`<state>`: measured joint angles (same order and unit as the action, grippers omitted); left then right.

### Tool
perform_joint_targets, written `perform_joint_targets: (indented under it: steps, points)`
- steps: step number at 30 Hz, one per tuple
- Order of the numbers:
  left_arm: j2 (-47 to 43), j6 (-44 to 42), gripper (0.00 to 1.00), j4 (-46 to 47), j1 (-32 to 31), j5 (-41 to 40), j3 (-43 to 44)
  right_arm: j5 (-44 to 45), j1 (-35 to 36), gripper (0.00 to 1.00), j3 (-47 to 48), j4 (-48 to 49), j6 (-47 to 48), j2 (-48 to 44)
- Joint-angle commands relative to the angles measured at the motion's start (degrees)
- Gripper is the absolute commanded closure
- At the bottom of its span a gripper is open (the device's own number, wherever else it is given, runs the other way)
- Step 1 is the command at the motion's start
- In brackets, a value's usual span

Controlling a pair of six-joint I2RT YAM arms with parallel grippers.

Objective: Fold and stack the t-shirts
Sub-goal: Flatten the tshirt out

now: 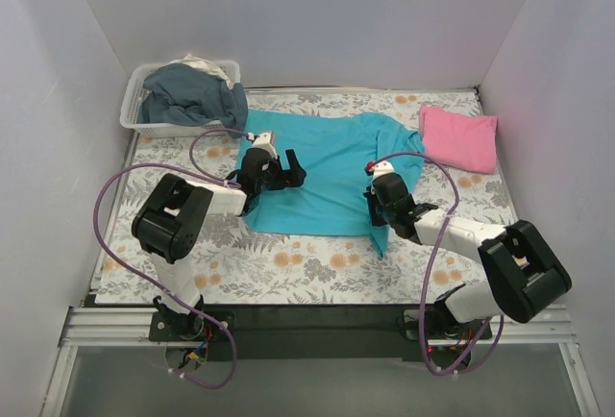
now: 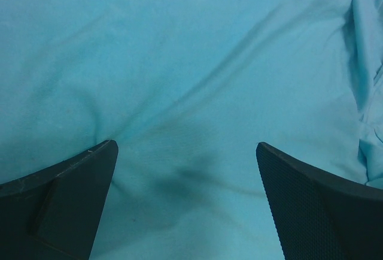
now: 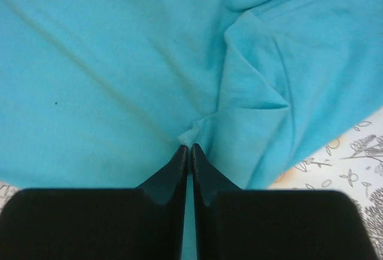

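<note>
Right gripper [image 3: 190, 147] clamps a pinch of teal tee [image 3: 119, 62], prob. to lift that side for folding; left gripper [image 2: 187, 149] gapes over it, holding nothing.

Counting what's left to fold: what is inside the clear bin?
A crumpled dark grey-blue garment fills the bin, with a pale cloth peeking behind it. Anything beneath them is hidden.

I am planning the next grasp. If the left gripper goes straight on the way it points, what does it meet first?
The turquoise t-shirt: the open left gripper points at its wrinkled cloth, with nothing between. How near the cloth is, the wrist view does not show.
</note>
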<state>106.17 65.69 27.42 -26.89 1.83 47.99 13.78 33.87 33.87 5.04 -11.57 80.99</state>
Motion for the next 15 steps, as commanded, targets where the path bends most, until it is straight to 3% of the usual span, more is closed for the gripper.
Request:
perform_joint_targets:
  steps: [1,8,15]
  points:
    - [-1.14,0.4,0.05,-4.83,2.81,-2.79,-2.72,1.07,-0.03,0.99,1.02,-3.18,0.41,-6.27]
    - [-2.46,0.58,0.05,-4.22,4.04,-2.7,-3.95,7.66,3.13,0.99,-0.64,-16.25,-3.27,-26.73]
    - [-4.04,0.67,0.05,-4.13,5.19,-3.05,-5.62,9.42,5.15,0.99,-1.35,-29.72,-9.86,-38.62]
